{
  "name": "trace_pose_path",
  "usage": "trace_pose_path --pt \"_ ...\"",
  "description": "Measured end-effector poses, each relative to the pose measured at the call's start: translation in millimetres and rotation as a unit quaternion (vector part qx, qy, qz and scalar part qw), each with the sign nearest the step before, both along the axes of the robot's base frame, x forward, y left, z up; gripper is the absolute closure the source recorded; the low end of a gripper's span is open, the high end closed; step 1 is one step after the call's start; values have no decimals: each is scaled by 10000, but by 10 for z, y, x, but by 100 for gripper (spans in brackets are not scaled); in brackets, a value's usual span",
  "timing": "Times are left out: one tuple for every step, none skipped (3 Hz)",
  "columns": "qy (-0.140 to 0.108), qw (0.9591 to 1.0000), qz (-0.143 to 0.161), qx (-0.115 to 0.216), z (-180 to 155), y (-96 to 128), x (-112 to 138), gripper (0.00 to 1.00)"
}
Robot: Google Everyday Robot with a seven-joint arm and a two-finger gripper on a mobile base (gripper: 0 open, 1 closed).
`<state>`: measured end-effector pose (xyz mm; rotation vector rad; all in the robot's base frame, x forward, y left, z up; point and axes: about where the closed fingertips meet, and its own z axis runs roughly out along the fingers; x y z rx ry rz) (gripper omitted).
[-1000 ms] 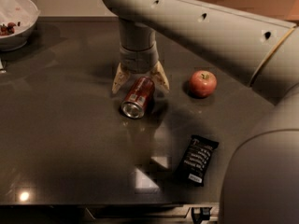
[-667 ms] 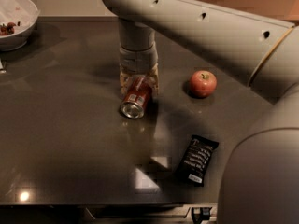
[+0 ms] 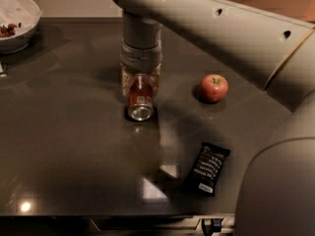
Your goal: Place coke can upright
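The coke can (image 3: 140,101) is red with a white label patch and a silver end. It is tilted, its silver end facing toward me, just above or on the dark table (image 3: 74,146). My gripper (image 3: 141,85) points down over the table's middle. Its pale fingers (image 3: 127,85) are closed against both sides of the can's upper part.
A red apple (image 3: 214,87) sits to the right of the can. A black snack bar wrapper (image 3: 207,168) lies near the front right. A white bowl (image 3: 17,21) with food stands at the back left corner. My arm fills the right side.
The fingers were spread wide around the lying can and have closed on it. The can has turned from slanting left to pointing more straight toward me.
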<state>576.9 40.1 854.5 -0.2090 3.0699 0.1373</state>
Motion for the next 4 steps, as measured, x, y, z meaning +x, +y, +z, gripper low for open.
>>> trace_pose_path --pt "-424 9952 792 389 139 126 35 100" --pt "-990 9781 1629 833 292 276 42 100" --pt "-1556 9514 2325 1286 441 412 5 100" --pt "-2104 9192 2903 1628 570 470 -39 100"
